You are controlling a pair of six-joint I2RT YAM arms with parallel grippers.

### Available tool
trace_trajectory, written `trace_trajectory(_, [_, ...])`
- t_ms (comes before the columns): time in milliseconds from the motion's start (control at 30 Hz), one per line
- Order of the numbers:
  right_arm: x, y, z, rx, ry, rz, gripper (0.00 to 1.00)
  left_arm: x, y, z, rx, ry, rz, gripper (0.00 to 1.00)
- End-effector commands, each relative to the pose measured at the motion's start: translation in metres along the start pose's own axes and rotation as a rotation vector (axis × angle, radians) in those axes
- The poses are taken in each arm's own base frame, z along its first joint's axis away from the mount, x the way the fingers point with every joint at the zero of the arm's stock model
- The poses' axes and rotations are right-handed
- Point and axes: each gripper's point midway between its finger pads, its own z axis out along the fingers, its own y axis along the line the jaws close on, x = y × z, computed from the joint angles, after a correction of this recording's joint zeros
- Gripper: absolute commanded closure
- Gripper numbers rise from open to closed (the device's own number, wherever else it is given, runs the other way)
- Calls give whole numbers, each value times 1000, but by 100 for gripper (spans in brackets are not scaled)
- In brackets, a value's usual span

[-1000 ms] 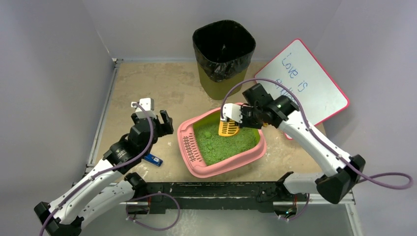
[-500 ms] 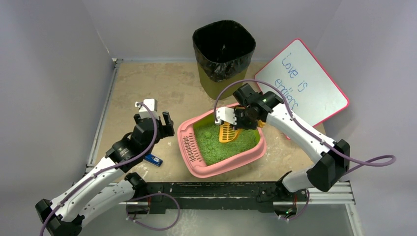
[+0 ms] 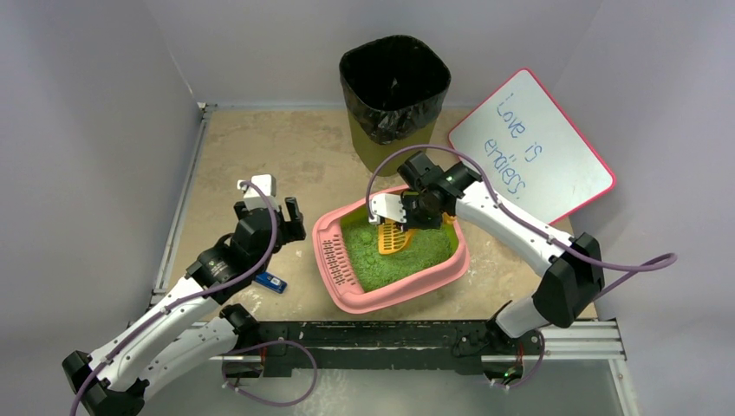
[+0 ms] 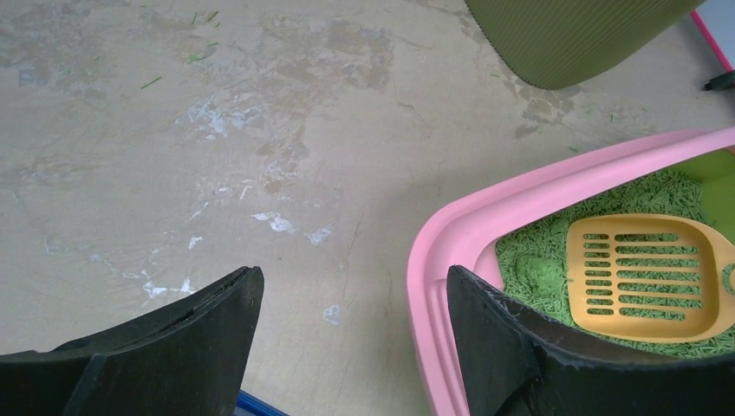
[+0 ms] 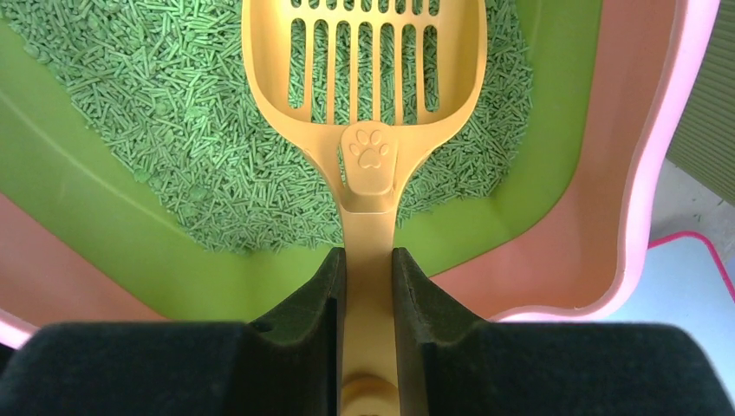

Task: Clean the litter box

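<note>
My right jaws are clamped narrow on the handle of the scoop (image 5: pixel 364 78), with the black fingers (image 5: pixel 303 321) pressed to either side of it just below the paw print on its neck. The scoop's slotted yellow blade points away from my wrist and lies over the green litter (image 5: pixel 173 130), toward the far side of the box (image 3: pixel 399 297). I cannot tell whether it rests on the pellets or hangs just above them. The box sits about mid-desk, between my two arms and just in front of the bin (image 3: pixel 394 95). Its pink rim runs around a green inner pan, and its slotted grate lip (image 3: pixel 336 256) is at the end nearer my left arm (image 3: pixel 217 264). My right arm (image 3: pixel 511 221) reaches in over the box's far right corner, from the side where the board (image 3: pixel 537 143) stands at the desk's right. My left jaws stand wide and hold nothing. They hover over the stained desk (image 4: pixel 260 130) just beside the box's far left corner; I cannot tell if one finger touches the rim. From that wrist I see a rounded lump in the litter just beside the scoop's blade. A small blue thing (image 3: pixel 271 282) lies on the desk beside my left arm, near the box's grate end.
</note>
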Motion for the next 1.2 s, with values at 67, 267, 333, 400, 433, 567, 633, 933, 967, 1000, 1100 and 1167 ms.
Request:
trace_trajectory(67, [-17, -9, 13, 46, -79, -37, 100, -19, 1, -5, -9, -53, -22, 23])
trace_trajectory(267, [-27, -2, 35, 24, -157, -35, 100, -19, 0, -5, -8, -52, -21, 23])
trace_trajectory(333, [-32, -2, 40, 24, -185, -21, 100, -18, 0, -4, -9, -49, -19, 23])
trace_trajectory(400, [-39, 1, 44, 14, -223, -8, 100, -16, 0, -3, -12, -43, -19, 24])
trace_trajectory(433, [-40, -1, 46, 28, -233, -1, 100, -15, 0, -3, -12, -40, -22, 24])
trace_trajectory(567, [-46, -8, 51, 66, -264, 62, 100, -6, -3, 2, -12, -10, -36, 27])
trace_trajectory(633, [-49, -6, 55, 69, -287, 86, 100, 1, -6, 6, -12, 17, -37, 28])
trace_trajectory(933, [-75, 2, 69, 52, -470, 178, 100, 19, -8, 15, -42, 84, -50, 34])
trace_trajectory(967, [-77, 2, 70, 53, -481, 182, 100, 20, -8, 16, -43, 87, -51, 34])
trace_trajectory(1000, [-78, 2, 71, 54, -492, 185, 100, 20, -8, 16, -42, 89, -52, 35])
trace_trajectory(1100, [-81, 3, 73, 56, -518, 210, 100, 21, -8, 16, -47, 92, -57, 35])
trace_trajectory(1167, [-76, 1, 72, 83, -509, 225, 100, 22, -7, 16, -50, 96, -56, 36])
